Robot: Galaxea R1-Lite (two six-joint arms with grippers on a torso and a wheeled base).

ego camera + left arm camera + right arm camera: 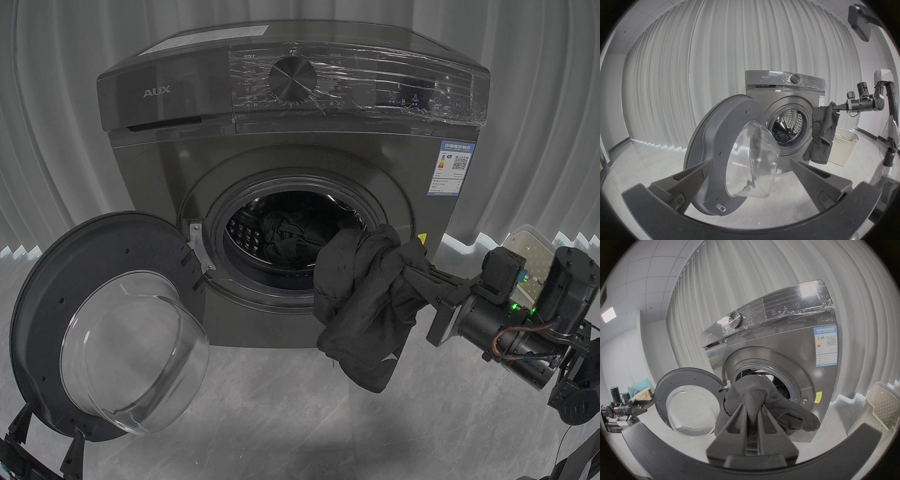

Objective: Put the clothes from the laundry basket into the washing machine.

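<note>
The right end effector (752,412) is clamped on a dark garment (362,300), which hangs just in front of the washing machine (294,144) at its drum mouth. Another dark piece (287,237) lies inside the drum. The laundry basket (843,147) stands just beside the machine. The left end effector (750,162), fingers apart and holding nothing, faces the machine's open door (94,312).

Our head camera looks down on the washer (156,162), close. Our left wrist sits low, farther back, behind the door (706,140); our right wrist looks up from near. All share the drum mouth (269,219).
</note>
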